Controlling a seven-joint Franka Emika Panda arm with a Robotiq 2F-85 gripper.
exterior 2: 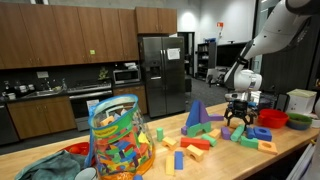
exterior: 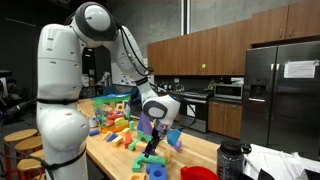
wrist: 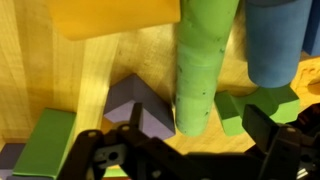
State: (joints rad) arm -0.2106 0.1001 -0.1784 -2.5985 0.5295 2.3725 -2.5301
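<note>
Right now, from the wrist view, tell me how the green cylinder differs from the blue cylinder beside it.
Colour: the green cylinder is light green, the blue cylinder dull blue. Reach: the green cylinder's end comes nearer the end effector than the blue cylinder's. Surface: the green cylinder shows dark specks; the blue cylinder looks plain. Both are round, parallel and side by side.

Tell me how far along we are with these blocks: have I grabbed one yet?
Done: little shows; loose blocks lie across the wooden table, beside a clear bag full of more. In hand: the gripper hangs open and empty over the pile, a green cylinder right below it in the wrist view. Left: no block is gripped or lifted yet.
</note>
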